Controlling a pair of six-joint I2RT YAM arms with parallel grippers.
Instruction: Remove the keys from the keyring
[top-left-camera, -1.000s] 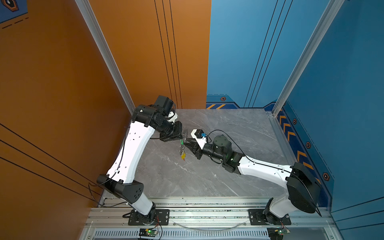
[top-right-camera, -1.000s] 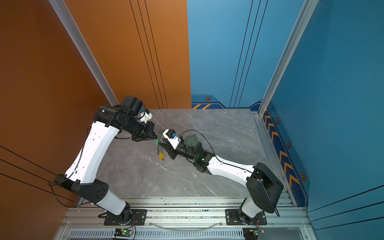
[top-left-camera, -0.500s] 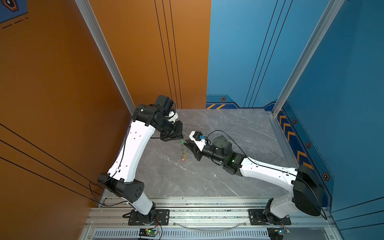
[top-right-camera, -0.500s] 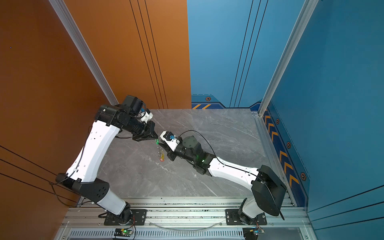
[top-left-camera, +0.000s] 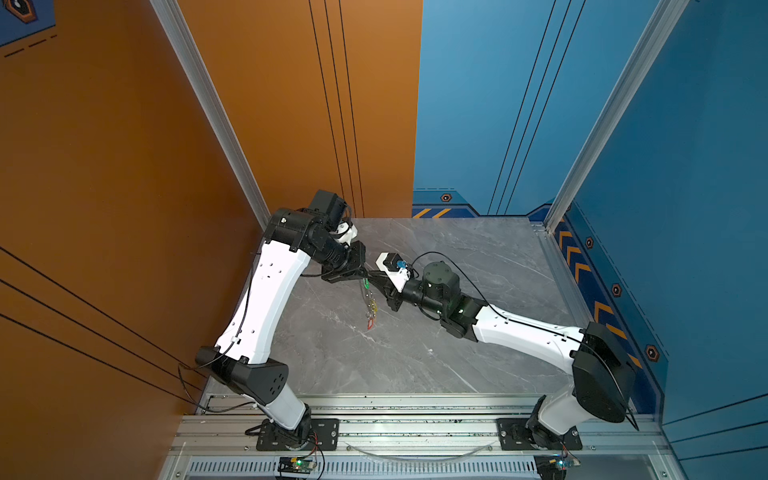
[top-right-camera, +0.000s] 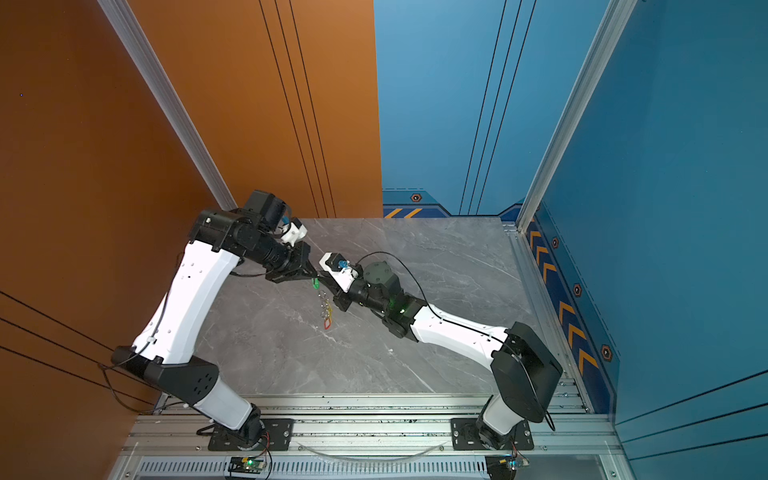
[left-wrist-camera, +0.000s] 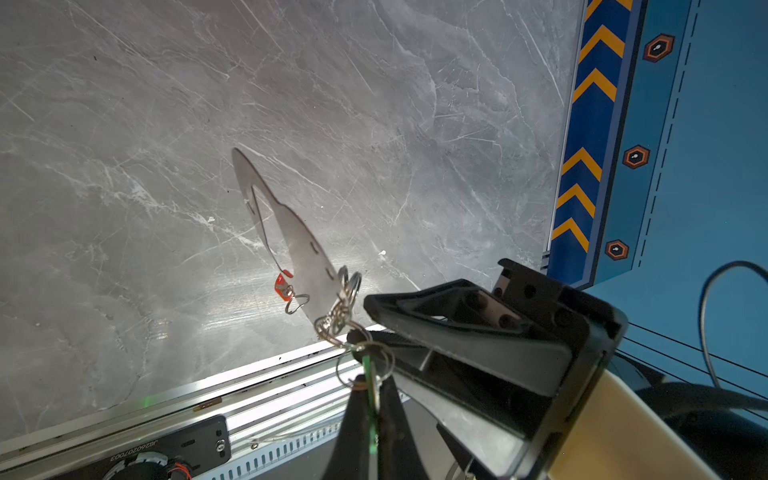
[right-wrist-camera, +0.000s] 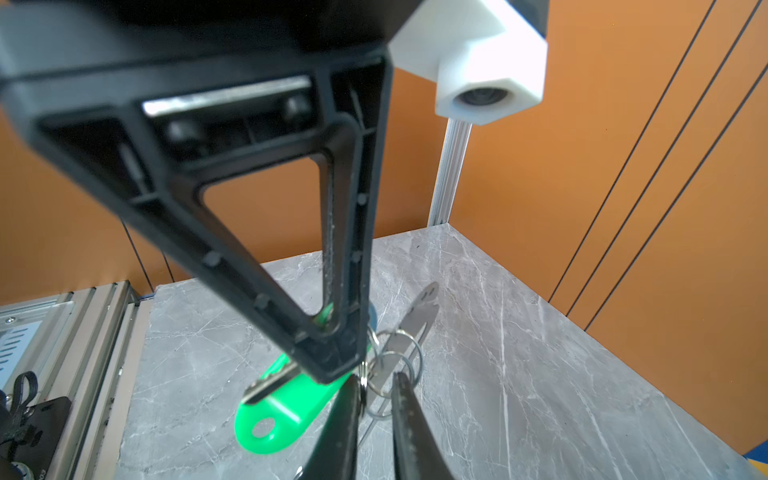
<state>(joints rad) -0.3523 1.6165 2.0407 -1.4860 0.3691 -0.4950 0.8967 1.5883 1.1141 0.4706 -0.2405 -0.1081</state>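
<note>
My left gripper (left-wrist-camera: 372, 378) is shut on the green tag (left-wrist-camera: 368, 365) of one key and holds the bunch above the table. Below it the keyring (left-wrist-camera: 291, 237), a flat grey plate with a long cut-out, hangs from several silver rings (left-wrist-camera: 338, 316). A red tag (left-wrist-camera: 283, 286) dangles beside the plate. In both top views green (top-left-camera: 366, 284), yellow (top-left-camera: 374, 308) and red (top-left-camera: 370, 323) tags hang in a line. My right gripper (right-wrist-camera: 376, 380) meets the left one tip to tip. Its jaws stand a narrow gap apart, with the silver rings (right-wrist-camera: 395, 365) in the gap beside the green tag (right-wrist-camera: 282, 409).
The grey marble table (top-left-camera: 434, 335) lies under the hanging bunch. Aluminium rails (top-left-camera: 395, 415) run along the table's front edge. An orange wall (top-left-camera: 291, 124) stands behind the left arm and a blue wall (top-left-camera: 665, 208) on the right.
My right arm has reached a little further toward the left gripper, and its jaws have narrowed around the rings. The left gripper keeps its hold on the green tag.
</note>
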